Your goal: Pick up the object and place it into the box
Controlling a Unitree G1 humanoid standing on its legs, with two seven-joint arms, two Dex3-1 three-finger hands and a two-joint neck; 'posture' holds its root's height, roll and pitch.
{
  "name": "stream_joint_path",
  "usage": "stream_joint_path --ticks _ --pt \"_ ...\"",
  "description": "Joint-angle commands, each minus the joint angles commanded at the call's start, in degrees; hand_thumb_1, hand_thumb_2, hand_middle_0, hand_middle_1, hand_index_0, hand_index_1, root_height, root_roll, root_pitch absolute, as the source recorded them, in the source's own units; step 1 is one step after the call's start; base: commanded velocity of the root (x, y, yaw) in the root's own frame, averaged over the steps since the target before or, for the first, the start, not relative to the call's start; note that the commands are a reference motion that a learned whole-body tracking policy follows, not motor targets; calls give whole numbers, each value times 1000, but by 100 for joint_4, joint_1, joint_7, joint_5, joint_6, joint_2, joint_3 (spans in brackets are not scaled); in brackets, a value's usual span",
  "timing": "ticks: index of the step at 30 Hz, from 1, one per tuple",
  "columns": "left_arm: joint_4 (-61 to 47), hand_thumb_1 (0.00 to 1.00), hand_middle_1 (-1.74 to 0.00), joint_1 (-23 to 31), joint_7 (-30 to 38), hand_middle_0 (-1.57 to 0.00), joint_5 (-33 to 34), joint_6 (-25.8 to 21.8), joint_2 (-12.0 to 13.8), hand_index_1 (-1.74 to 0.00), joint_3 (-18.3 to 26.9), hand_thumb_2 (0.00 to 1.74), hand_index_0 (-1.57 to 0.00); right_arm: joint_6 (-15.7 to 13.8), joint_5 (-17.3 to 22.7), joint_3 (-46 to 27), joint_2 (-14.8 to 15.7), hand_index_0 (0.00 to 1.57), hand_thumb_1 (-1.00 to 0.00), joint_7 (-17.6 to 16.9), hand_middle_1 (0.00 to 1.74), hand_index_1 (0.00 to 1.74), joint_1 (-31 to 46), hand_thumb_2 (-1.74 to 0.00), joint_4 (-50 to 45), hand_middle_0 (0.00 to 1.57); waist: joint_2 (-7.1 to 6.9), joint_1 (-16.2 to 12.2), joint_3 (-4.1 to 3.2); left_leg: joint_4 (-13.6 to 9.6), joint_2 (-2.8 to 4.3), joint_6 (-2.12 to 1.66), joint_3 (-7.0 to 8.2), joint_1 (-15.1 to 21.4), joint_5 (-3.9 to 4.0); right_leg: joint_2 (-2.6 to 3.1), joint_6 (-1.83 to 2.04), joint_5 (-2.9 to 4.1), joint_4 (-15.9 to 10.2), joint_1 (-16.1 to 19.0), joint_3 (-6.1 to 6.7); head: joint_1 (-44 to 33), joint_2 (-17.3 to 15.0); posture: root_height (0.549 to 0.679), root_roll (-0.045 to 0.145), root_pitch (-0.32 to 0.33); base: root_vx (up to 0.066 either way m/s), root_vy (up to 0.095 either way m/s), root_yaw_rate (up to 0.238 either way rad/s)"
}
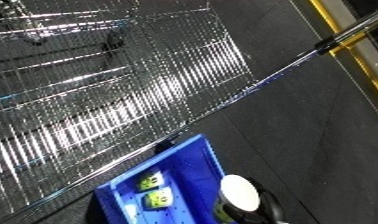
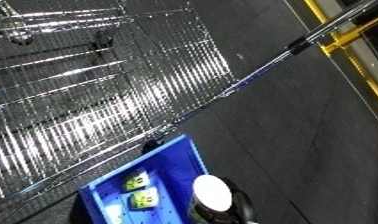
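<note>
I see two green-labelled items (image 1: 154,190) already lying in the blue plastic bin (image 1: 199,155) beside a wire-mesh trolley (image 1: 105,90); one hand shows, its black fingers around a white-topped item.

Only a little of the robot's body was seen at the lower edge: a black gripper holding a white-lidded container.

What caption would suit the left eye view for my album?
Looking down: a blue bin holding two small green-labelled items beside a wire shopping cart on dark flooring.
</note>
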Motion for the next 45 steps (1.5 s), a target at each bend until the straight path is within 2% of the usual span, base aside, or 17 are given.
stream_joint_path --ticks 4,14,19,23,28,32,34,40,45 --pt "38 0 0 7 -41 0 1 10 14 0 14 0 0 -88 -162 22 39 0 0 13 0 0 27 0 28 0 11 1 0 -16 -33 6 -22 1 18 17 1 5 9 -7 0 -72 -90 650 65 76 6 -3 32" --pt "85 0 0 -22 -83 0 28 32 48 0 33 0 0 -271 -567 158 192 0 0 -48 0 0 46 0 -30 0 10 7 0 -105 -74 24 -44 53 65 57 11 17 -18 23 -9 -230 -318 650 64 75 1 -9 14" --pt "125 0 0 -26 -122 0 -65 26 70 0 73 0 0 -281 -778 259 269 0 0 -38 0 0 105 0 -64 0 -20 6 0 -115 -70 22 -81 93 72 82 -6 -15 13 65 -1 -464 -813 650 64 70 4 18 6" --pt "167 0 0 -68 -115 0 -89 63 60 0 146 0 0 -199 -799 315 430 0 0 -25 0 0 151 0 -62 0 -99 34 0 -178 -49 19 -108 184 90 110 -8 -29 -28 172 -11 -765 -989 651 62 62 2 3 29" --pt "223 0 0 -139 -93 0 -59 109 66 0 185 0 0 27 -803 445 584 0 0 527 0 0 160 0 -108 0 -192 89 0 -189 -20 5 -156 258 100 113 -20 -73 -22 299 -50 -1319 -1326 652 61 51 -5 -21 94" --pt "285 0 0 -230 -56 0 13 189 90 0 204 0 0 240 -710 620 692 0 0 1142 0 0 157 0 -197 0 -255 129 -4 -158 -6 -1 -184 306 101 110 -41 -121 8 376 -77 -2258 -1998 652 62 42 -3 -27 119" --pt "342 0 0 -301 -30 0 46 243 110 0 220 0 0 296 -693 697 761 0 0 1344 0 0 175 0 -230 0 -286 147 -18 -169 -3 -9 -198 329 118 110 -42 -126 -12 411 -90 -2784 -2186 653 62 40 0 -41 117" --pt "530 0 0 -523 -30 0 128 331 149 0 299 0 0 375 -685 901 1010 0 0 1860 0 0 237 0 -395 0 -351 168 -67 -304 24 -29 -235 388 223 128 -12 -121 -134 469 -122 -4088 -2292 654 59 43 -3 -36 74" --pt "711 0 0 -661 -123 0 236 356 183 0 381 0 0 439 -912 1031 1138 0 0 1795 0 0 229 0 -425 0 -368 211 -117 -426 66 -54 -267 365 349 142 4 -169 -132 462 -168 -5096 -2325 653 55 50 -12 -35 82"
